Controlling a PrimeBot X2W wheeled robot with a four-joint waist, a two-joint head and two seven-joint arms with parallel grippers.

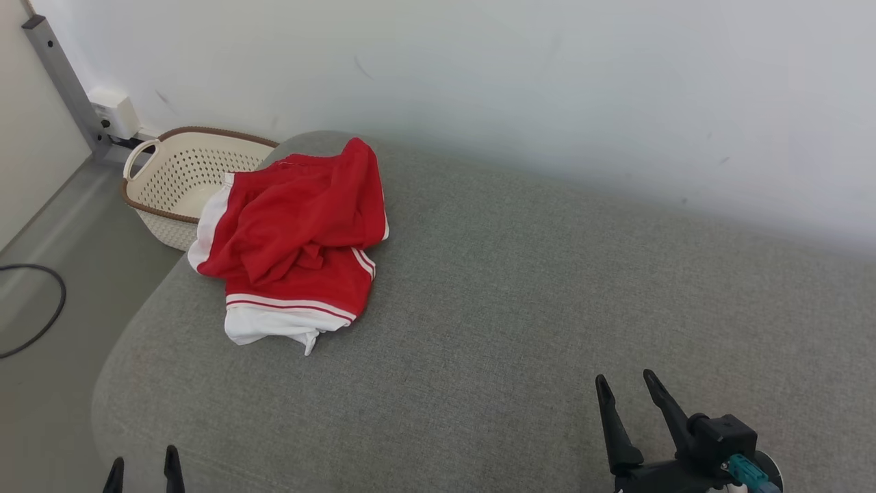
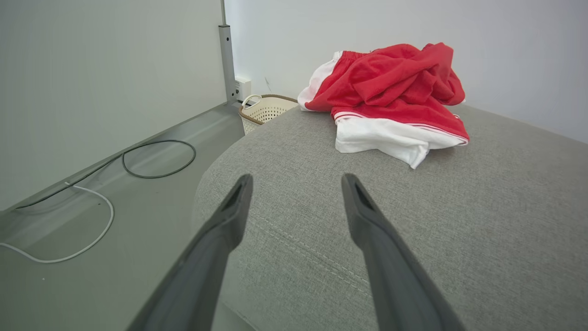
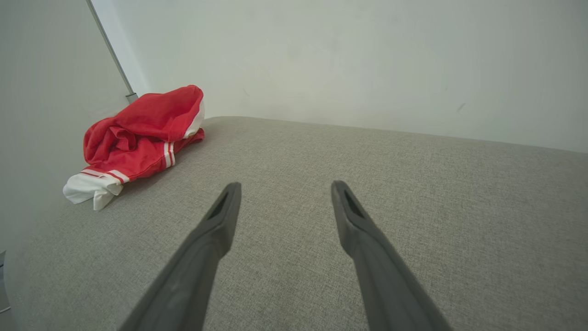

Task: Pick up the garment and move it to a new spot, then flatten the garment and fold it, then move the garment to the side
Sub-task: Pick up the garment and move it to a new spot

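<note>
A red garment (image 1: 294, 233) with white trim and stripes lies crumpled on the far left part of a grey upholstered surface (image 1: 520, 287). From the left wrist the garment (image 2: 390, 96) sits ahead and to the right; from the right wrist the garment (image 3: 138, 138) is far off to the left. My left gripper (image 1: 144, 462) is at the surface's near left edge, open and empty. My right gripper (image 1: 624, 378) hovers over the near right part, also open and empty. In the wrist views the left gripper (image 2: 296, 181) and the right gripper (image 3: 284, 186) show spread fingers with nothing between them.
A cream perforated basket (image 1: 179, 183) with a brown rim stands on the floor beside the surface's far left corner. A black cable (image 1: 41, 308) loops on the floor, with a white cable (image 2: 78, 239) near it. A pale wall (image 1: 547, 89) runs behind.
</note>
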